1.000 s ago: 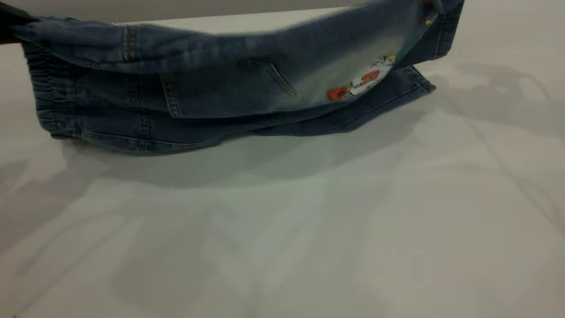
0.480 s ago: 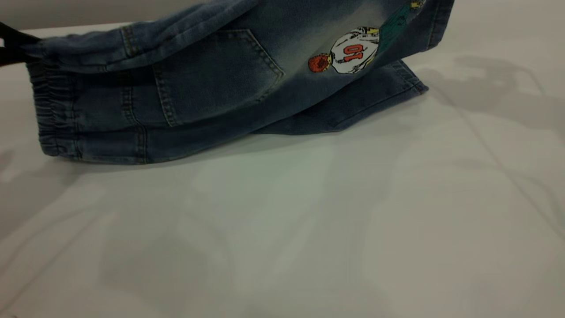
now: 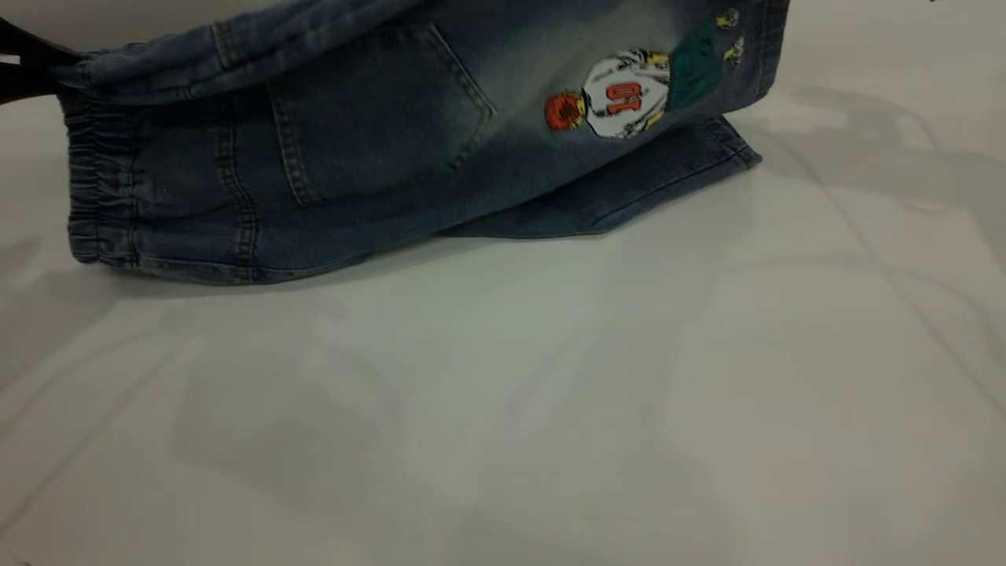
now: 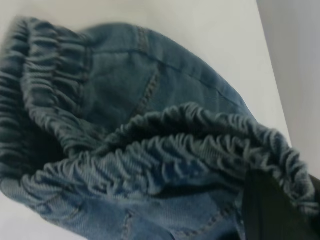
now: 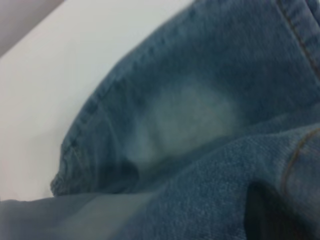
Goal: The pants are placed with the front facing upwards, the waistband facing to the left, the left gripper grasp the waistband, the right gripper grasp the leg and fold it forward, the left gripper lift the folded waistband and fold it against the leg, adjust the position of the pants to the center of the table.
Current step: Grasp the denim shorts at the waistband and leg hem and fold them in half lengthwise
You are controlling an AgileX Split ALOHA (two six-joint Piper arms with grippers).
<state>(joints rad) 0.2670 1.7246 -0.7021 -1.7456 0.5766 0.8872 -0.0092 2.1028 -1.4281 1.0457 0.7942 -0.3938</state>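
Pants, half-lifted, plain white table

The left gripper is visible at the far left edge of the exterior view as a black wedge-shaped part, raised above the table level and pointing inward toward the right. In the left wrist view, one black finger of this gripper is seen, pressed against gathered fabric that wraps over it; the finger is closed onto the waistband. The right gripper lies outside the exterior view. In the right wrist view, only a dark, blurred shape appears close to the camera, partly covered by cloth; whether it is a finger, and its state, cannot be determined.
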